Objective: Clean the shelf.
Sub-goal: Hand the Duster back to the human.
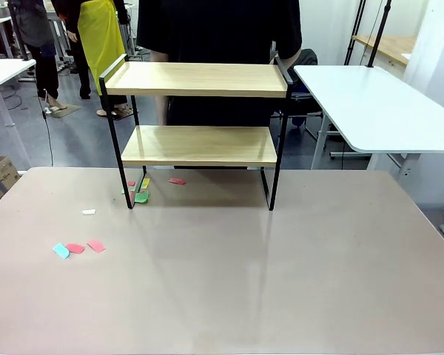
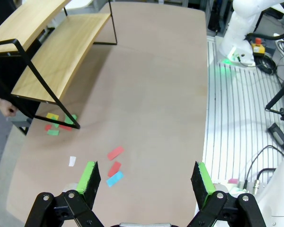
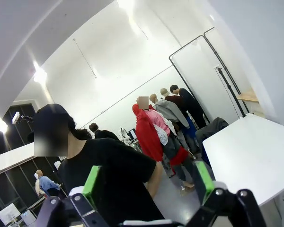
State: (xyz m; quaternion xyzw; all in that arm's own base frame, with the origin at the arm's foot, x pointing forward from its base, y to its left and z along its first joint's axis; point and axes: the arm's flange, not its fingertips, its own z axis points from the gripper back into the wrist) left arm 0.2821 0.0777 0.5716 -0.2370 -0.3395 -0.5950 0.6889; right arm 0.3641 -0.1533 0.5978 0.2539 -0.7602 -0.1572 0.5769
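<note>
The shelf (image 1: 200, 111), two light wooden boards in a thin black frame, stands at the far middle of the brown table (image 1: 229, 281); both boards look bare. In the left wrist view the shelf (image 2: 52, 52) is at the upper left. My left gripper (image 2: 144, 182) hangs open high above the table's left part, nothing between its green pads. Below it lie red and blue paper scraps (image 2: 114, 165). My right gripper (image 3: 149, 184) is open too, raised and aimed at a person in a black shirt (image 3: 109, 175) beyond the table.
Small coloured scraps lie around the shelf's left foot (image 1: 139, 194), one red scrap (image 1: 177, 181) under the shelf, a white one (image 1: 89, 211), and blue and red ones (image 1: 78, 248) near the left edge. A white table (image 1: 377, 111) stands at the far right.
</note>
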